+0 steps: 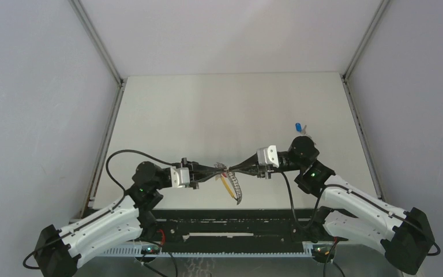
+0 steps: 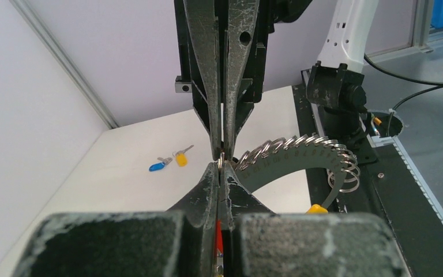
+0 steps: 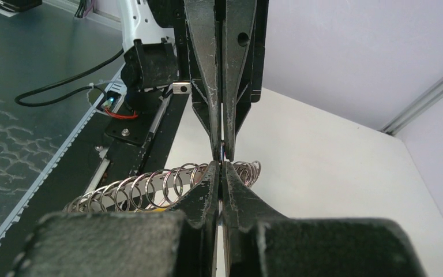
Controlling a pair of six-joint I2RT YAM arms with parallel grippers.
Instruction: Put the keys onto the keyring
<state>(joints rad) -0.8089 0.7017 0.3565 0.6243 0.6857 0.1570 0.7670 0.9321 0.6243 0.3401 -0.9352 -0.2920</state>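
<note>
Keyring (image 1: 235,187) (image 2: 300,151) (image 3: 150,187): a curved row of metal rings, raised at 1 end over the middle of the bench (image 1: 207,115), trailing down toward the near edge, with a yellow piece (image 2: 317,208) low on it. Pinched at that raised end where left gripper (image 1: 222,172) (image 2: 220,167) and right gripper (image 1: 233,169) (image 3: 222,167) meet tip to tip, jaws of both pressed tight together on the ring. Blue key (image 2: 157,167) (image 1: 297,126) and yellow key (image 2: 181,158) lying side by side flat on the bench toward the right edge, well apart from the keyring and both grippers

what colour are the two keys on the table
Blue key and yellow key, best in the left wrist view.
</note>
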